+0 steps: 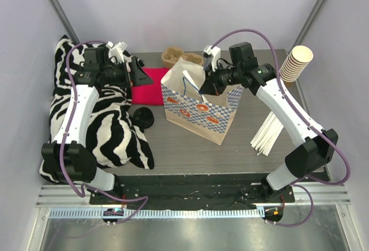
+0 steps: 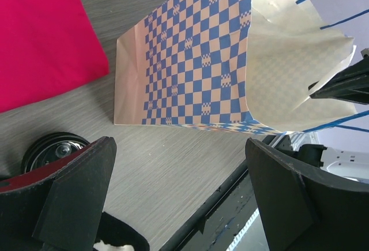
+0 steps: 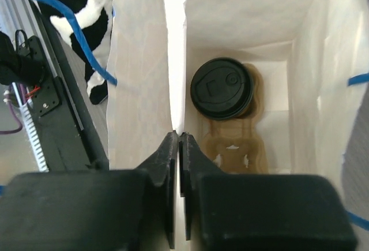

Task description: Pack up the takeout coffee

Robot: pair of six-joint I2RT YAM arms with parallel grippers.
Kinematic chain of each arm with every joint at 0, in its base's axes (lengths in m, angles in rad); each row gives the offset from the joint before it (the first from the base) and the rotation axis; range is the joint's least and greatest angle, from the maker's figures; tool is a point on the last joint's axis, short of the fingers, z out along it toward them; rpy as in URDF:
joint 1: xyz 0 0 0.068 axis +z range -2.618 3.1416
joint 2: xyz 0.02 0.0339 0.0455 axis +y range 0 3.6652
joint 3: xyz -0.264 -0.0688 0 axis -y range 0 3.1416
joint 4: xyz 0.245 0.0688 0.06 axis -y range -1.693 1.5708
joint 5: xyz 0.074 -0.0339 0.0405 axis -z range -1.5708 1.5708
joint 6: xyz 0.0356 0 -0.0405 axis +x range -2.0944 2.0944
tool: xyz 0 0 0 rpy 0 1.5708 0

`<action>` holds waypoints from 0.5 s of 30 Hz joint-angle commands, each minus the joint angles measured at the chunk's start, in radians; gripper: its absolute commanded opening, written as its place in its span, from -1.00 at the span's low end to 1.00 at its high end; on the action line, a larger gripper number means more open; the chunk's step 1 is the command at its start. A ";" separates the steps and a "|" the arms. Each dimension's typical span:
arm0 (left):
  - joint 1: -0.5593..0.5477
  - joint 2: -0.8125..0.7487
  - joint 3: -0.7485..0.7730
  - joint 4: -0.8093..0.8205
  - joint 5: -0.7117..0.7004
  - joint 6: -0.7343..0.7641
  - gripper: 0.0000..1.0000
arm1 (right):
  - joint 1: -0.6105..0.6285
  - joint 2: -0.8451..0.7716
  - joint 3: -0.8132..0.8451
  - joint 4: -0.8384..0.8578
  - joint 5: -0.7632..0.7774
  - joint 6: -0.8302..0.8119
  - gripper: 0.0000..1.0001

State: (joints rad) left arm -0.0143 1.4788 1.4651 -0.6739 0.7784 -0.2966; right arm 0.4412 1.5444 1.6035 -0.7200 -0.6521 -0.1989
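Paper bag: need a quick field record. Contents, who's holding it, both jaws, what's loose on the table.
bag: paper bag, standing mid-table, mouth open
contents: takeout coffee, lid on, seated in a pulp carrier on the bag floor
right jaws: shut on a white straw over the bag's mouth
left jaws: open, empty, beside the bag
loose on table: black lid, cup stack, red cloth
task state: coffee already inside the bag
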 commanded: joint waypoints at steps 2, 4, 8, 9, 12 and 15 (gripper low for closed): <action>0.007 -0.012 0.003 -0.036 0.001 0.053 0.99 | 0.014 -0.015 0.058 -0.067 0.005 -0.039 -0.40; 0.008 -0.020 0.006 -0.055 -0.002 0.060 0.99 | 0.016 -0.010 0.079 -0.068 0.014 -0.013 -0.10; 0.008 -0.031 0.023 -0.092 -0.025 0.080 0.99 | 0.014 -0.007 0.139 -0.065 0.040 0.019 0.03; 0.008 -0.032 0.024 -0.099 -0.028 0.089 0.99 | 0.016 -0.010 0.147 -0.062 0.048 0.022 0.07; 0.011 -0.040 0.041 -0.131 -0.034 0.099 0.99 | 0.016 -0.018 0.177 -0.049 0.072 0.046 0.10; 0.010 -0.043 0.064 -0.176 -0.039 0.125 0.99 | 0.016 -0.033 0.222 -0.041 0.113 0.065 0.17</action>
State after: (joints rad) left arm -0.0116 1.4780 1.4696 -0.7898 0.7464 -0.2226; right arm 0.4522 1.5463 1.7504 -0.7944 -0.5934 -0.1711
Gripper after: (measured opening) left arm 0.996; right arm 0.564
